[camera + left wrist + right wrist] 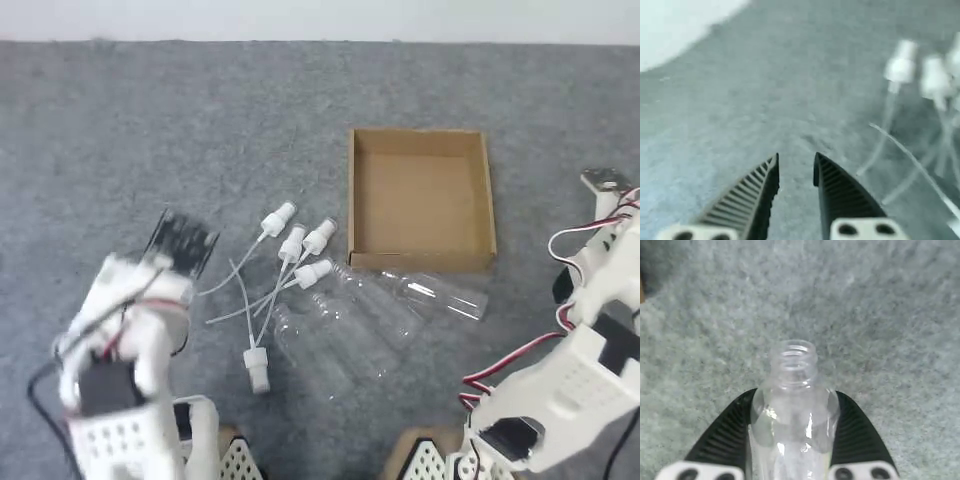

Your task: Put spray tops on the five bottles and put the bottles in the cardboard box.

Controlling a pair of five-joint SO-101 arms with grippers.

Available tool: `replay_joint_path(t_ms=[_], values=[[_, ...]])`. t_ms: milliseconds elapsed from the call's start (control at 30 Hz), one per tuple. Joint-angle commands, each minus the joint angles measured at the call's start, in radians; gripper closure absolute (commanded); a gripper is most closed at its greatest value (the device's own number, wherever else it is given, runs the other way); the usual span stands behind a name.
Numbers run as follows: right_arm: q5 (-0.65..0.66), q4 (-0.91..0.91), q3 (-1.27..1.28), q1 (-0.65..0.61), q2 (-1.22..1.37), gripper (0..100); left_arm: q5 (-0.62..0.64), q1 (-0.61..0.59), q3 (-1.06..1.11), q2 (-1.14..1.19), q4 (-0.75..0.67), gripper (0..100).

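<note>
My right gripper (795, 396) is shut on a clear bottle (792, 390) with an open, capless neck, held over the grey carpet. My left gripper (796, 167) is open with nothing between its fingers, high over the carpet to the left of the spray tops (902, 65). In the high view it (183, 240) sits left of several white spray tops (293, 243) with thin tubes; one more top (257, 368) lies nearer the front. Several clear bottles (385, 305) lie on their sides just in front of the cardboard box (351, 190), which holds nothing.
Grey carpet (150, 130) covers the whole table. The right arm (590, 300), with red and white wires, stands to the right of the box. Both arm bases stand at the front edge.
</note>
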Motion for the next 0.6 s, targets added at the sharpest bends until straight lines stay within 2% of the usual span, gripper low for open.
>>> replay_joint_path(t_ms=[0,200,400,567], values=[[0.043,-0.008,-0.003,0.013,-0.041,99.0,0.071,0.107,-0.208,0.338,0.021,89],[0.06,-0.005,-0.003,0.015,-0.039,99.0,0.203,0.264,-0.433,0.75,-0.025,89],[0.061,-0.004,-0.003,0.025,-0.039,99.0,0.242,0.292,-0.565,1.079,-0.203,83],[0.061,-0.008,-0.003,0.033,-0.039,98.9,0.287,0.301,-0.705,1.318,-0.275,83]])
